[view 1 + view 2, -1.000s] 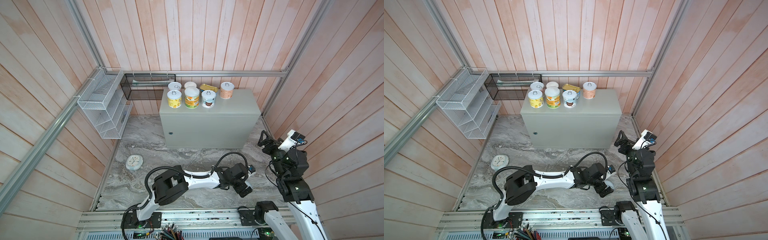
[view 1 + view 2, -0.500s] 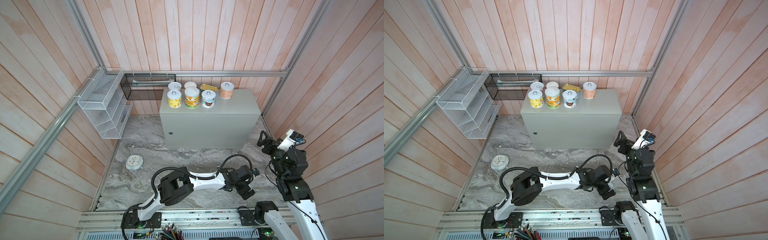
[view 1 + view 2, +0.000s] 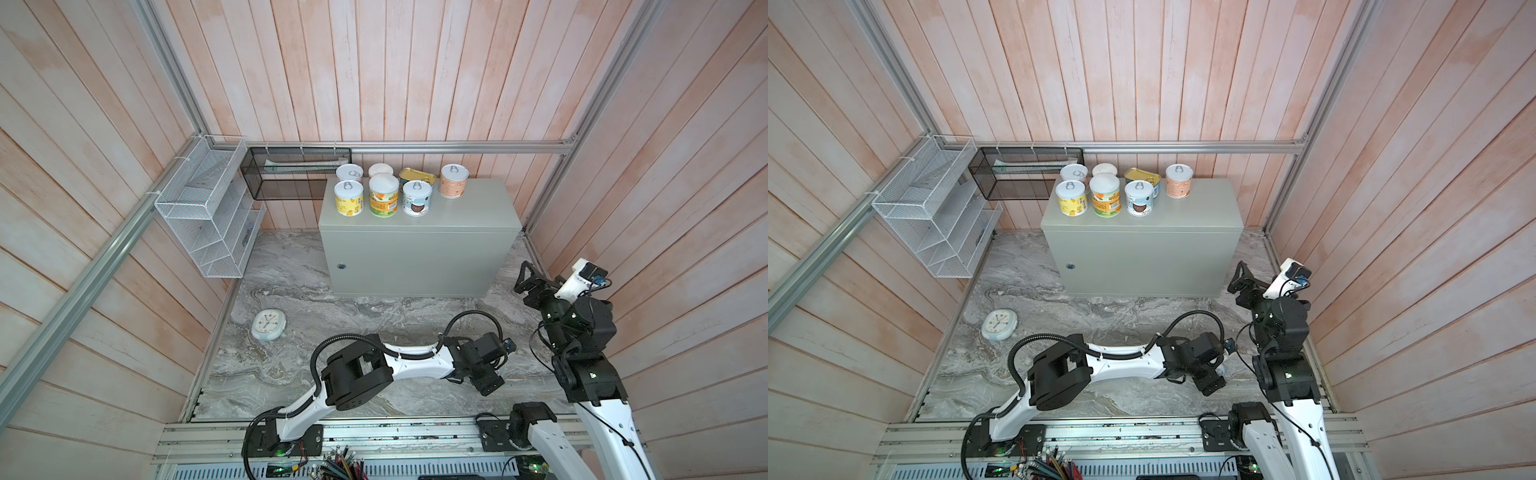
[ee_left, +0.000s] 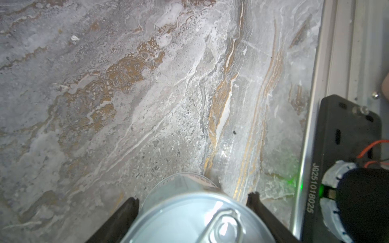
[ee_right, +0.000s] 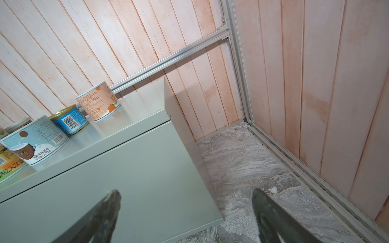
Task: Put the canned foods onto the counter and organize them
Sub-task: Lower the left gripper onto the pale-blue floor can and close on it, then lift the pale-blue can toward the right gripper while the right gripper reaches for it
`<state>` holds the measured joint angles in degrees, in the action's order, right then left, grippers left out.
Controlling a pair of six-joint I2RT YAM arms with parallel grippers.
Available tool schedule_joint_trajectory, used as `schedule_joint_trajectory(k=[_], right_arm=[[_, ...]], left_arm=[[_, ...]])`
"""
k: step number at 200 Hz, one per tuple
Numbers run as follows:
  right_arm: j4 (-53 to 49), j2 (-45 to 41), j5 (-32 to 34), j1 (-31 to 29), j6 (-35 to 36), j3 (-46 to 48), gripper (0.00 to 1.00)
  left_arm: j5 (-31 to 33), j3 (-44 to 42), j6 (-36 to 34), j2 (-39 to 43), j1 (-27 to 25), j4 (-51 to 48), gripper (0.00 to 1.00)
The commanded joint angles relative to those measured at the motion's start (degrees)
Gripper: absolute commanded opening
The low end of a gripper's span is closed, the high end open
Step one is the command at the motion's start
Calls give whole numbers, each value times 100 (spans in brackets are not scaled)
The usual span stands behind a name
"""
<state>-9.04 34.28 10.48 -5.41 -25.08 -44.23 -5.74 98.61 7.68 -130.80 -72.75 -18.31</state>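
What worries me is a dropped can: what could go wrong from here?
1. The left gripper straddles the can near its lid. Whether the jaws grip firmly is unclear, so it might slip or tip on lifting.
2. The placed cans stand crowded on the counter. Setting another beside them could knock one over.

Six cans point(image 3: 383, 195) and gold tin point(image 3: 417, 178) atop counter point(image 3: 457, 216), clock point(image 3: 268, 330) on marble point(image 3: 332, 307).
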Motion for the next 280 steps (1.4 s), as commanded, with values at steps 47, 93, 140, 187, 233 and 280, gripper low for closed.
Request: schedule_joint_trajectory(k=[47, 93, 140, 187, 233, 280], right_arm=[[64, 52, -107, 39, 38, 133, 97], [183, 239, -306, 40, 3, 226, 97], [338, 399, -571, 36, -80, 280, 97], [574, 655, -1339, 39, -94, 345, 97], [854, 781, -2211, 31, 11, 331, 96], [1071, 896, -2660, -297, 144, 425, 95]], left_arm=[[29, -830, 553, 549, 425, 479, 71], [118, -1437, 815, 968, 598, 750, 68], [10, -1815, 1097, 1140, 890, 830, 67], [-159, -2114, 1344, 1439, 1137, 875, 67], [-291, -2627, 1710, 2117, 1410, 742, 65], [-138, -2956, 1772, 2903, 1694, 203, 63]])
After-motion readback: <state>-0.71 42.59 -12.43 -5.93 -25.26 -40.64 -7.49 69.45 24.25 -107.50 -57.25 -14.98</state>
